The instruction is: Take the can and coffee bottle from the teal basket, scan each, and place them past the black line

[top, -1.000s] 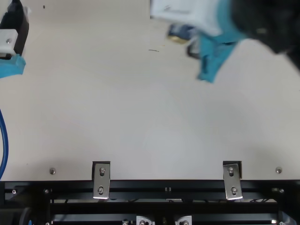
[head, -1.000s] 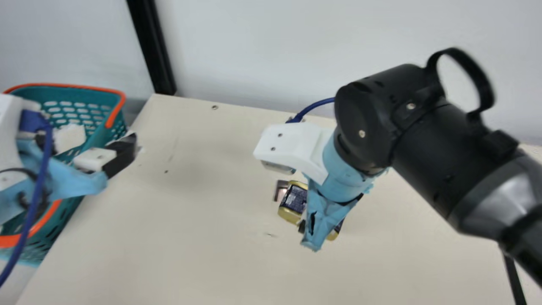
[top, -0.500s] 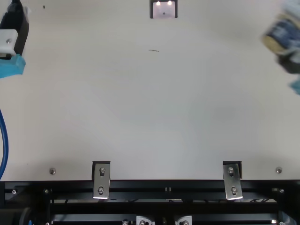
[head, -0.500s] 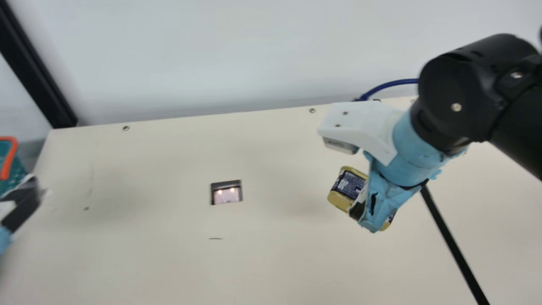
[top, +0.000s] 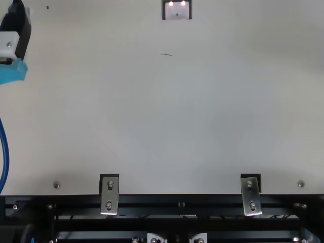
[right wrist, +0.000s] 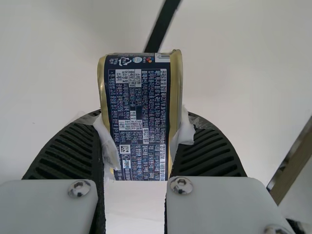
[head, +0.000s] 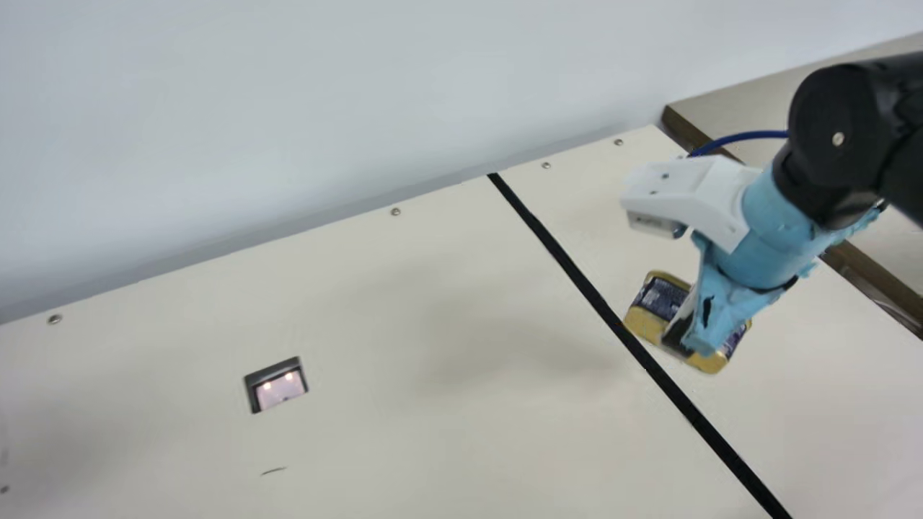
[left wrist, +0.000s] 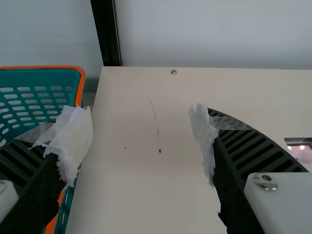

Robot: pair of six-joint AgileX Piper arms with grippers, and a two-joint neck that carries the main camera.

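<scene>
In the main view my right gripper (head: 689,339) is shut on the dark blue and gold can (head: 662,297), held over the table beside the black line (head: 598,299). The right wrist view has the can (right wrist: 139,117) clamped between both fingers of my right gripper (right wrist: 141,134), with the black line (right wrist: 161,27) beyond it. At the top view's left edge is part of my left gripper (top: 17,35). Seen from its own wrist, my left gripper (left wrist: 144,136) stands open with bare table between its fingers, next to the teal basket (left wrist: 78,83) with an orange rim.
A scanner window (head: 280,389) is set into the table, left of the black line in the main view. A pale wall (head: 288,108) rises behind the table's back edge. At the right, a brown edge (head: 876,281) borders the table.
The camera on the neck has turned to the right. My right arm has carried the can away from the scanner window, out of the top view at its right. My left arm has kept still.
</scene>
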